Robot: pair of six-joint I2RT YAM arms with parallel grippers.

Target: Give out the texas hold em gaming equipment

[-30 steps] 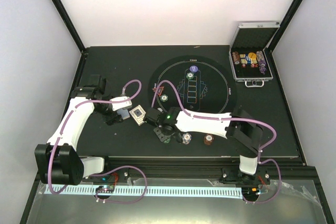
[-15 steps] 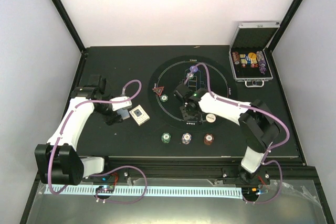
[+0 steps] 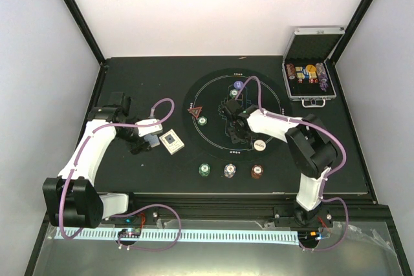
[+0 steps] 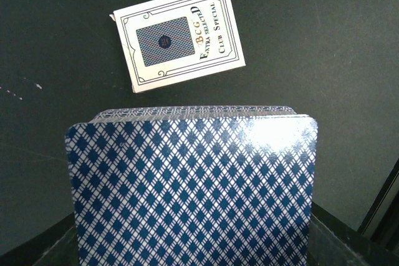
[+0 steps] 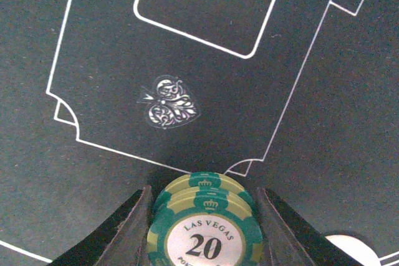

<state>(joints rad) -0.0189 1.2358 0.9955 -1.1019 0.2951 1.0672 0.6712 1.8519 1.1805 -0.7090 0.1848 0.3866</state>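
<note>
Now swung off the chip row (image 3: 230, 170), pinching green chips (image 5: 204, 241) in right end effector (image 5: 204, 204). Ready to place below

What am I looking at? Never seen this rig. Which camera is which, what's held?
Two robot arms bolted at the near edge of a black table. The wide picture comes from a fixed camera above and behind them; the other two from a camera on each wrist. The left gripper holds a deck of cards near a card box. The right gripper holds green chips over the round mat. Three more chips lie in a row nearer the arms; a silver case stands open far right.
</note>
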